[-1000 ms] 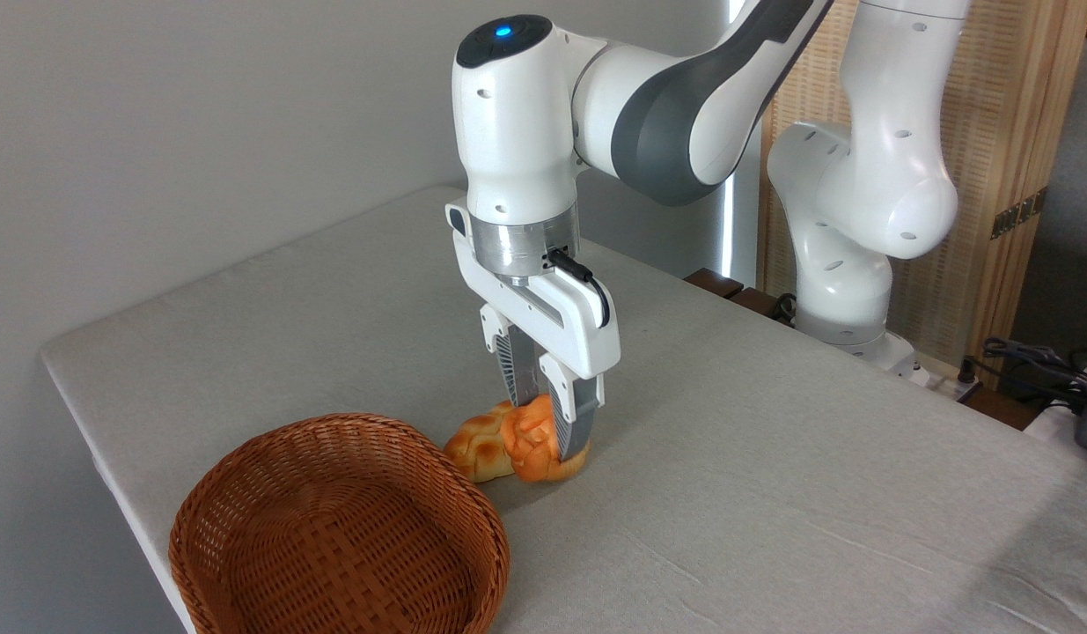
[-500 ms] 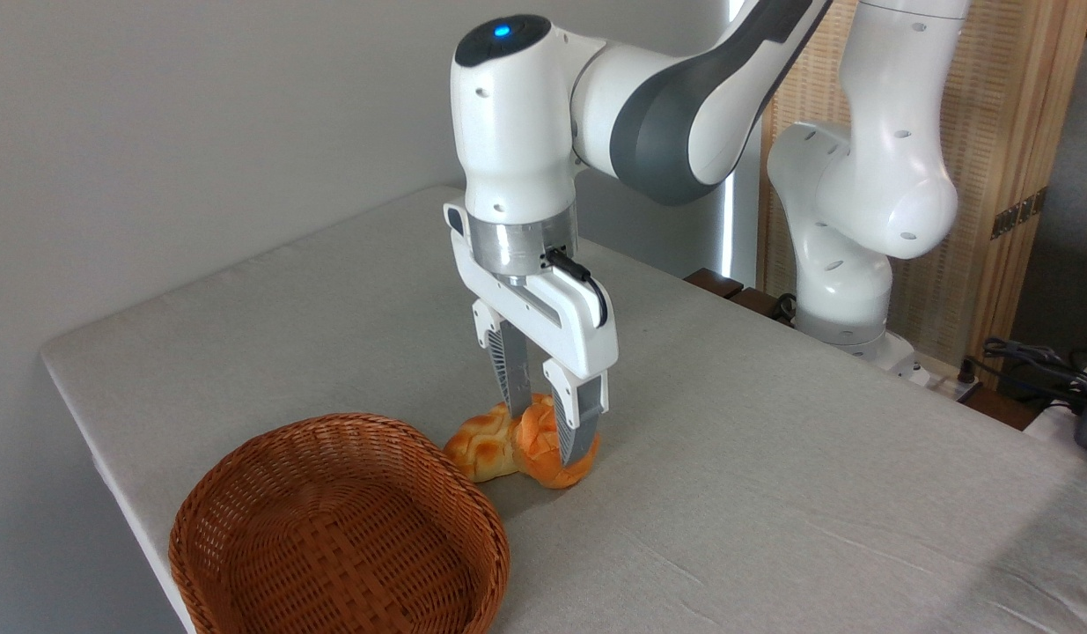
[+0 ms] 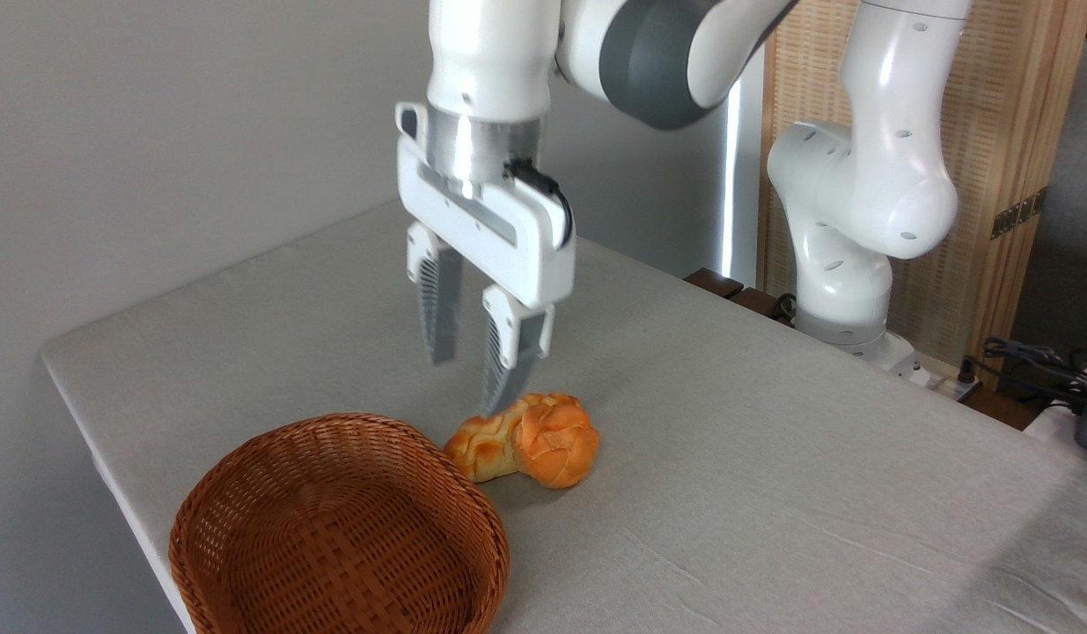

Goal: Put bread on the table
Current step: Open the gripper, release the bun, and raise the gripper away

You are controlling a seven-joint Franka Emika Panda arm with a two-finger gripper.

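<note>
Table (image 3: 772, 458) around bread (image 3: 556, 449): basket close by.

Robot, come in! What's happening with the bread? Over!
Gripper open, empty, above the table. Bread on cloth, touching the braided loaf. Basket empty. Nothing in the way.

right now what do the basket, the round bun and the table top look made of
Basket: brown woven wicker or rattan, visible weave. Bun: glossy orange-golden crust, uniform sheen, could be foam or plastic replica. Table: light grey fabric cover, faint wrinkles.
</note>
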